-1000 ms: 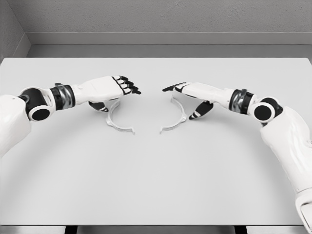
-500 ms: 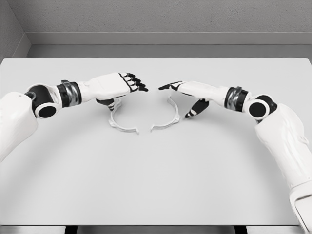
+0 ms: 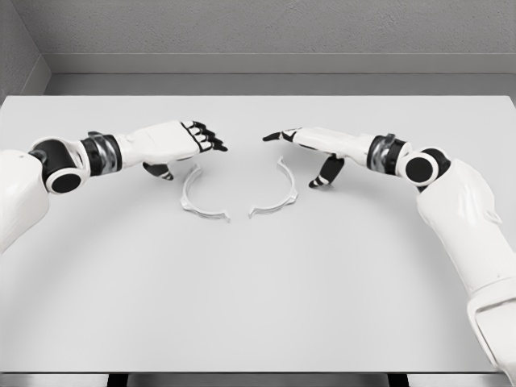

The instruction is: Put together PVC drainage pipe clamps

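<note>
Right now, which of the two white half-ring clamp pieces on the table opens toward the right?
The left white half-ring clamp piece, below the left hand. Its curve bulges left, while the right white half-ring clamp piece mirrors it.

Bright even light, faint soft shadows, sharp throughout, no glare

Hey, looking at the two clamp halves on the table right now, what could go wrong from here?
1. Neither hand grips a part: the left hand and right hand hover open, so a stray finger might knock a half aside.
2. The left clamp half and right clamp half show a gap at both ends; pushing them together might misalign the tabs.
3. Both thin halves lie flat on the table, so they may be hard to pick up.
</note>
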